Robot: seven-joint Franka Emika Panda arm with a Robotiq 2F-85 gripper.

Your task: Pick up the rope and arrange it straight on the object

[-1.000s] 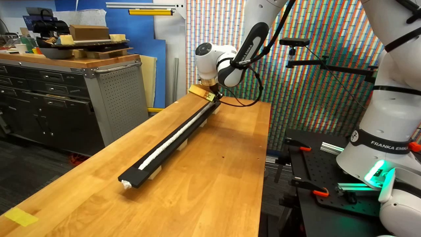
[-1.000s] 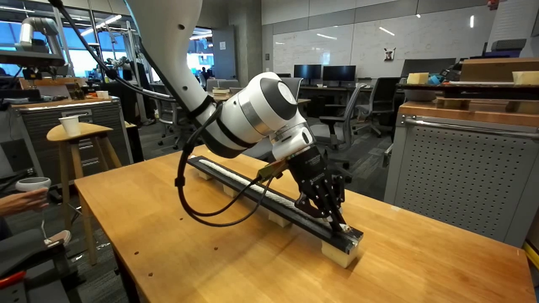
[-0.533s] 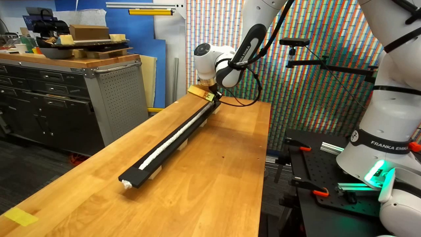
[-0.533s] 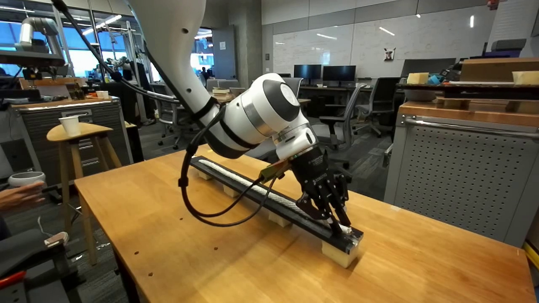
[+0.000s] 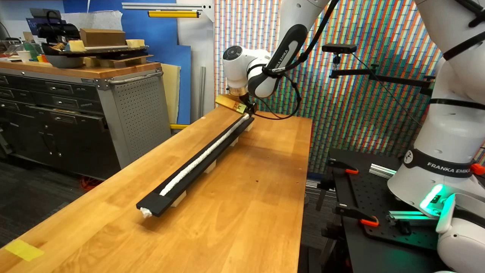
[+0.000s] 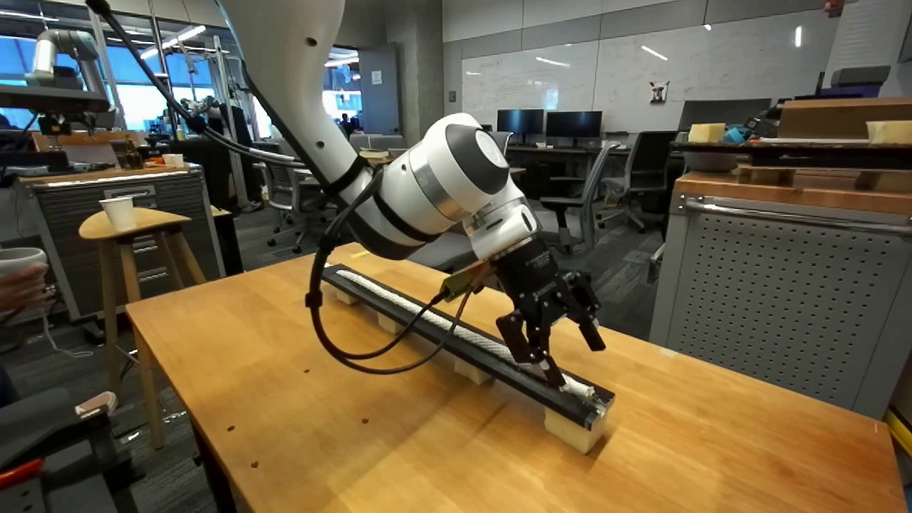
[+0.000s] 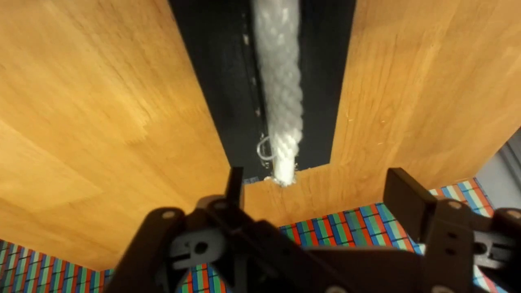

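While the wrist view takes in only one end of the white rope [image 7: 281, 89], both exterior views show it lying straight along the black bar [image 5: 203, 164], its long axis lengthwise on the tabletop [image 5: 246, 212] and roughly parallel to the long edges. One rope, one bar and, in both exterior views, four pale blocks [image 6: 574, 430] beneath the bar can be counted. The bar lies nearer the long edge facing the grey perforated cabinet [image 6: 784, 285]; one strip of yellow tape [image 5: 24, 249] lies by that edge. The rope's end shown in the wrist view points toward the short edge by the patterned wall [image 5: 322, 110]. From the wrist, that end appears to overlap the end of the bar, and a thin strand [image 7: 259, 150] loops out beside it, too small for the exterior views. In an exterior view a white tuft [image 5: 146, 212] projects past the bar's opposite end; whether it joins the rope cannot be told. The gripper [image 7: 316, 189] has its two fingers [image 7: 407, 203] parted wide, one to either side of the rope's end in the wrist view. In an exterior view one fingertip [image 6: 552, 374] hangs in front of the rope; whether it touches cannot be told.
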